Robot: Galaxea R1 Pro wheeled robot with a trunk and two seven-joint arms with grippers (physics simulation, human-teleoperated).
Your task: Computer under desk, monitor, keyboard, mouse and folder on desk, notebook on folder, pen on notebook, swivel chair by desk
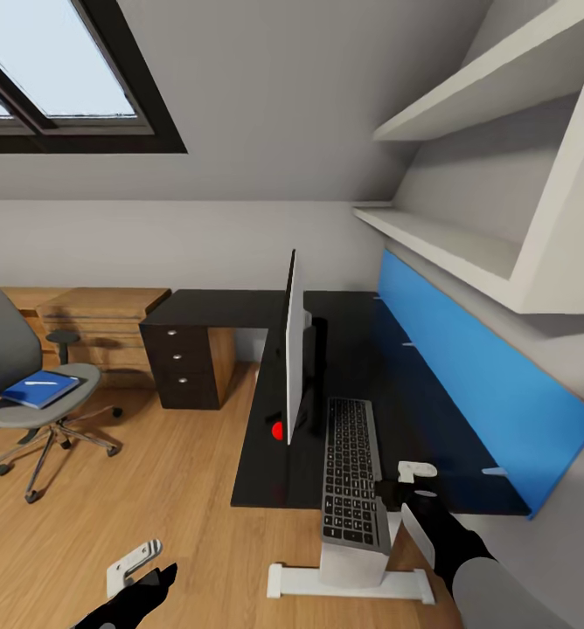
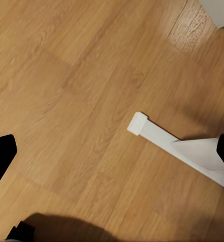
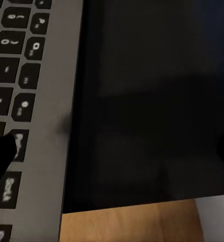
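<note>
Two grippers: one low by the floor, one at the desk's near end.
Left gripper (image 1: 143,568): hangs over bare wooden floor (image 2: 66,91), well apart from every task thing; fingers spread, holding nothing.
Right gripper (image 1: 404,489): sits just beside the keyboard's near right edge; whether its fingers are parted or closed cannot be told.
Keyboard (image 1: 351,472): lies on the desk with its near end hanging over the desk edge; long axis runs away from the robot, alongside the right gripper's reach. Its grey border and keys show close to one dark fingertip (image 3: 1,156) in the right wrist view.
Nearer arm: the right, by far.
Desk (image 1: 414,411): black top, white leg (image 1: 353,577) below its near end.
Monitor (image 1: 293,345): stands edge-on just left of the keyboard, on the desk.
Swivel chair (image 1: 38,393): far left, well apart from the desk.
Notebook (image 1: 38,389): blue, on the chair seat, with the pen (image 1: 40,382) lying on top.
</note>
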